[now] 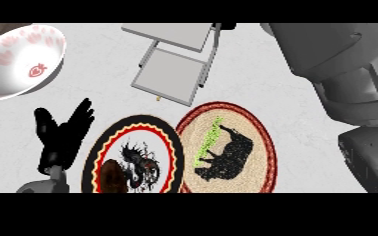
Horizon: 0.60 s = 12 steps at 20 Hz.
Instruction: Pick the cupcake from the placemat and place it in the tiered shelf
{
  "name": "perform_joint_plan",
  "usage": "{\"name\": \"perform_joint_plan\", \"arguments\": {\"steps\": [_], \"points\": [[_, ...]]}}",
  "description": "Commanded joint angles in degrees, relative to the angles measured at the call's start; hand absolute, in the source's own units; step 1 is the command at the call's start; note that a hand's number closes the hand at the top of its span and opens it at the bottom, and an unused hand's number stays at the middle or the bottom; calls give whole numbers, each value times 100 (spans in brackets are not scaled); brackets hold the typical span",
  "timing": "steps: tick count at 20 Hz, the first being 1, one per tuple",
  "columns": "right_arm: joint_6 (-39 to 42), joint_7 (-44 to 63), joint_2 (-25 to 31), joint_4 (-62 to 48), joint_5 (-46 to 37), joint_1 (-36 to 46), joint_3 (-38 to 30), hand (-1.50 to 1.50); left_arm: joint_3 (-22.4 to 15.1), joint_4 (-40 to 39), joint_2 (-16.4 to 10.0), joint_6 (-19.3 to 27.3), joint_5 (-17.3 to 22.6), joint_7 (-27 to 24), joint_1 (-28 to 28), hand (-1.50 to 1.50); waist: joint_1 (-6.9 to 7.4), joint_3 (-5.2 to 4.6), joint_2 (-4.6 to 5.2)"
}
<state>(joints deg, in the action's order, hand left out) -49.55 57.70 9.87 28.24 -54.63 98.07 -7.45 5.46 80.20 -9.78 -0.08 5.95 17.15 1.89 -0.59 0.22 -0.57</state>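
Reaching for the small dark brown cupcake (111,176) looks like the step in hand: it seems to sit on the lower-left part of the round black placemat with red and yellow rings (140,121), well apart from the pale grey two-tiered shelf (173,72) further up the counter (96,85). The black left hand (63,135) rests beside that placemat with its fingers straight, apart and holding nothing. Only the grey right forearm (325,60) shows, its hand out of view, so a good approach would come down from above and close round the cupcake's sides without nudging the round woven tan mat with a red border (244,117).
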Motion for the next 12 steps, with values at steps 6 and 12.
{"name": "perform_joint_plan", "arguments": {"steps": [6, 12], "points": [[-148, 1081, 297, 1490, -418, -585, -117, -150, 132, -15, -36, -52, 122, 116, -306, 0, -312, -12, -132], [974, 1096, 514, 3128, 39, -1399, -158, -150, 224, -189, -79, -7, 66, -3, -300, 0, -453, -6, -154]]}}
